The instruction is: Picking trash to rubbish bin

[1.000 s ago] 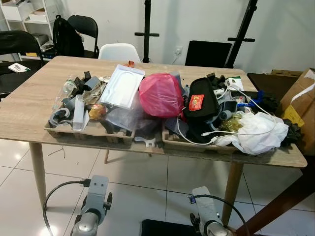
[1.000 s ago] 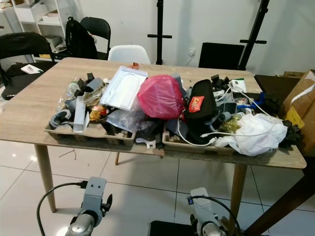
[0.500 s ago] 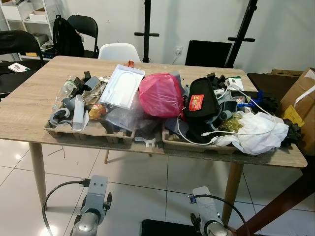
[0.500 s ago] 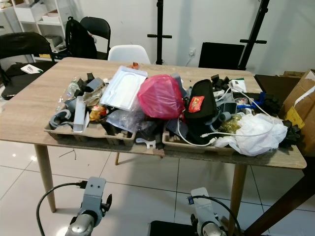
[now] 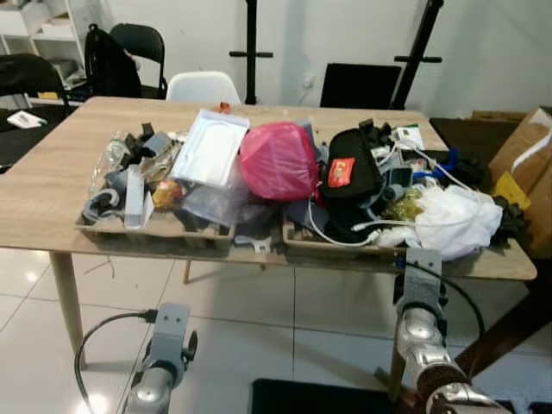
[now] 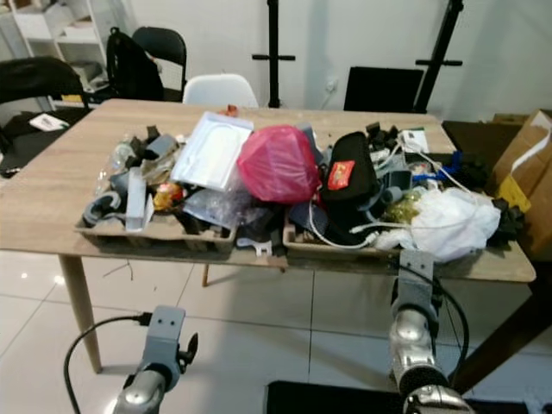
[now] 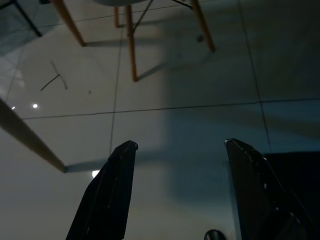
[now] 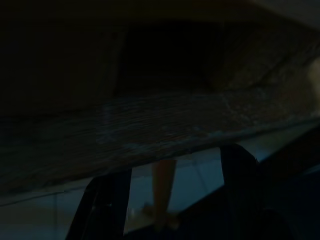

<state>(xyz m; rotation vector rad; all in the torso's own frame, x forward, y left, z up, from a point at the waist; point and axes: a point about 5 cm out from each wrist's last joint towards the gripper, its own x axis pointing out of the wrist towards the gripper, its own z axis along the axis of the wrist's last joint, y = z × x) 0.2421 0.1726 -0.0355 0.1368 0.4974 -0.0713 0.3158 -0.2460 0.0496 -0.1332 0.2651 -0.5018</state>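
Reaching: right gripper [image 8: 172, 200], fingers parted and empty, sits under the table's [image 5: 52, 194] front edge; next, clear it toward the white bag [image 5: 453, 220].

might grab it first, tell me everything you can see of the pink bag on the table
The pink bag is a crumpled, shiny thin-plastic bag, bulging as if stuffed and seemingly bunched closed. It sits high in the middle of the trash pile on the wooden table, between the two cardboard trays. A white plastic tray lid leans beside it on the robot's left, a black pouch with a red label presses against its right, and clear plastic wrap lies under its front.
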